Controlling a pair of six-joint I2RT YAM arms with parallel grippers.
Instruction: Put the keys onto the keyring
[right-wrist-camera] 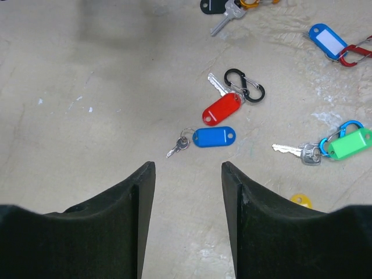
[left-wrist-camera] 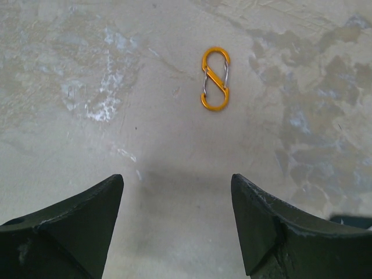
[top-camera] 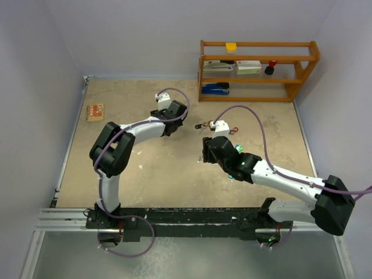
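1. Left gripper (left-wrist-camera: 175, 180): jaws wide, holding nothing; orange carabiner (left-wrist-camera: 215, 78) at 12 o'clock.
2. Right gripper (right-wrist-camera: 188, 165): jaws half open, holding nothing; keys (right-wrist-camera: 178, 146) scattered from 12 to 3 o'clock.

Tabletop (right-wrist-camera: 87, 87) lying open left of blue-tagged key (right-wrist-camera: 203, 138); other keys (right-wrist-camera: 302, 152), black clip (right-wrist-camera: 244, 85) crowding right side. Orange clip (left-wrist-camera: 215, 78) sitting alone, room all round.

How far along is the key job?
Partly done: a silver key with green tag seems hooked on a blue clip. Nothing is in hand; left tool and right tool are open. Remaining: the orange S-shaped clip lies bare; the small key on a blue oval tag is unclipped.
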